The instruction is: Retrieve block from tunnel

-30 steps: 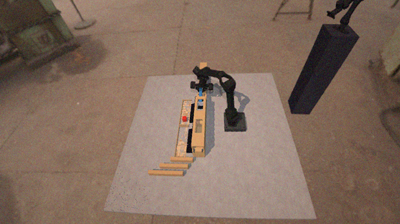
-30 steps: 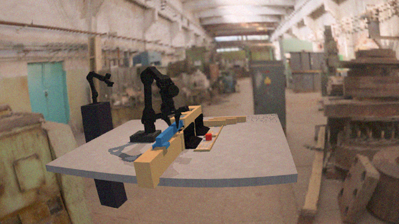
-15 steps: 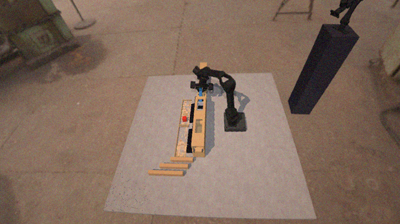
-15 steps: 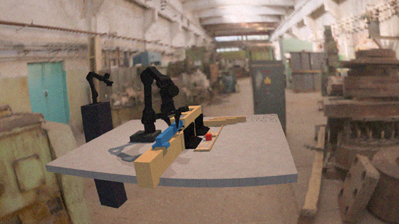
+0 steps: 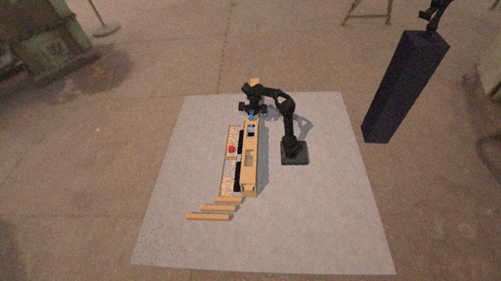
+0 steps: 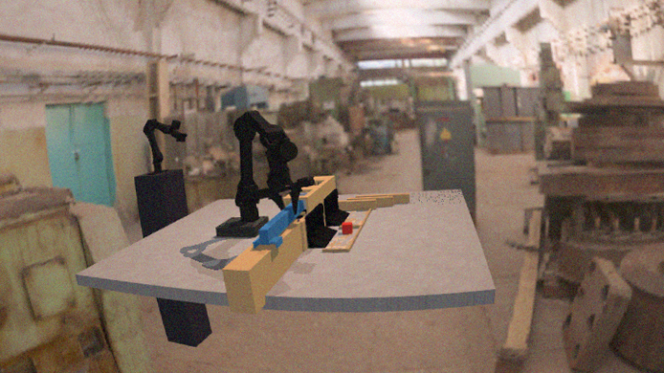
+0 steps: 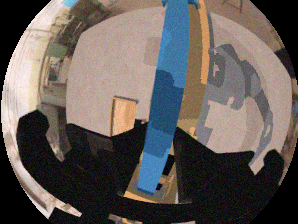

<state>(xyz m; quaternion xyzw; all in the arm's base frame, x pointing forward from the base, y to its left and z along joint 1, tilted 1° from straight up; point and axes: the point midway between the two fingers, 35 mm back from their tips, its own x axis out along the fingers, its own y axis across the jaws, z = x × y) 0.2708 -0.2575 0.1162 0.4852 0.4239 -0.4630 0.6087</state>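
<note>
And there's the prize: the small red cube (image 5: 230, 149) (image 6: 347, 228) is out of the tunnel, lying in the far half of the shallow, speckled wooden tray (image 5: 221, 178) (image 6: 360, 230), left of the long tan wooden tunnel (image 5: 249, 176) (image 6: 321, 190) in the top view. The black tool (image 5: 252, 112) (image 6: 288, 208) (image 7: 161, 127), though, is clamped on the long blue handle (image 5: 251, 114) (image 6: 278, 227) (image 7: 170, 95), so holding the cube up is still to come!

The sliding looks done; now it's about a clean let-go. Open wide first, then rise straight, so neither finger drags the handle sideways. Lift well above the tunnel before swinging left, come down over the cube with fingers spread, and centre it. Careful with that low tray rim and the black slopes (image 5: 239, 141) (image 6: 321, 237) alongside: a fingertip catching either could nudge the cube away. Close squarely, then straight up off the desk (image 5: 323, 217) (image 6: 405, 268) (image 7: 110, 60).
</note>
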